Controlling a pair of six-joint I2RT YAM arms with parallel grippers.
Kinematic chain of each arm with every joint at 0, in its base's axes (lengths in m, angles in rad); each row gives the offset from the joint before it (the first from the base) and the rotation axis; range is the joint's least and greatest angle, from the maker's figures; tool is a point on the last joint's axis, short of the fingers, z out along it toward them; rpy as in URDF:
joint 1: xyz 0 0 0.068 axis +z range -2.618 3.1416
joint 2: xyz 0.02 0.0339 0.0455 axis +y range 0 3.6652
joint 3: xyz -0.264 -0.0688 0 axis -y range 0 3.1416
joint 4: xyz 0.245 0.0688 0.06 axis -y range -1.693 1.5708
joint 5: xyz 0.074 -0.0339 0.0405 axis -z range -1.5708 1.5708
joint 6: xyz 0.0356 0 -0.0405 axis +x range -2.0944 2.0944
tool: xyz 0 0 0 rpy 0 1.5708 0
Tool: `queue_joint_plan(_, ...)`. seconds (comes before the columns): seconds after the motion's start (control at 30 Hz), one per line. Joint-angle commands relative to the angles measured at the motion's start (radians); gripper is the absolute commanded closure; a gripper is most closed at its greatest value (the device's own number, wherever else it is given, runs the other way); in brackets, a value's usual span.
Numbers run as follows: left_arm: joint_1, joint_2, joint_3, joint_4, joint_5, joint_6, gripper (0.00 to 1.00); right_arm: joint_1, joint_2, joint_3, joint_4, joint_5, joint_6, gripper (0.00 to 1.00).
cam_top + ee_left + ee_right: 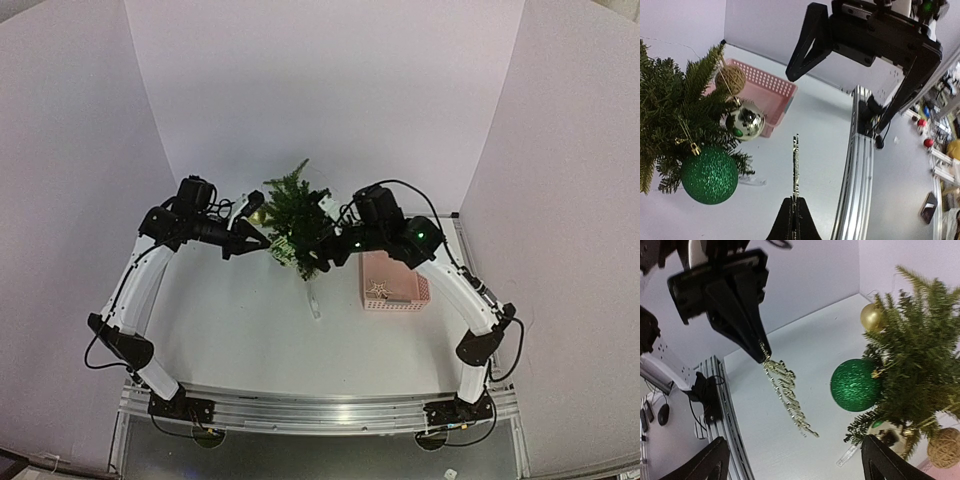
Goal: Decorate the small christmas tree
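Pinched shut, the left hand grips one end of a gold glitter script ornament. The thin, stiff lettering juts out past its fingertips above the white bench, probably so that the free end can be brought to a branch. In the left wrist view the piece shows edge-on, hardly thicker than a wire. Just right of it, at the centre of the overhead view, the small christmas tree stands upright on the bench between both arms. Its bushy dark needles already carry a rough green glitter ball, a matte gold ball, a mirror-bright silver ball and a wound twine ball. Right of the tree, the right hand hovers with fingers spread wide and nothing between them, seemingly ready to steady a branch. Farthest right, on the bench, sits the pink perforated plastic basket.
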Motion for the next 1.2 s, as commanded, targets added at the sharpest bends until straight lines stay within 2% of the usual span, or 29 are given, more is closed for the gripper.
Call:
queue_joint_plan(0.0,0.044,-0.055,-0.08,0.342,0.1,-0.329,1.0,-0.058,-0.138,-0.077,0.226,0.043,0.169,0.1)
queue_joint_plan(0.2,0.082,-0.054,-0.201,0.727,0.146,-0.593,1.0,-0.072,-0.216,-0.206,0.354,0.119,0.178,0.08)
queue_joint_plan(0.43,0.096,-0.041,-0.395,1.231,0.068,-0.843,1.0,-0.097,-0.232,-0.276,0.389,0.136,0.181,0.08)
queue_joint_plan(0.6,0.104,0.015,-0.431,1.478,0.055,-0.997,1.0,-0.111,-0.231,-0.298,0.403,0.104,0.183,0.08)
queue_joint_plan(1.17,0.103,0.129,-0.494,1.627,-0.024,-1.093,1.0,-0.159,-0.184,-0.279,0.424,0.038,0.186,0.08)
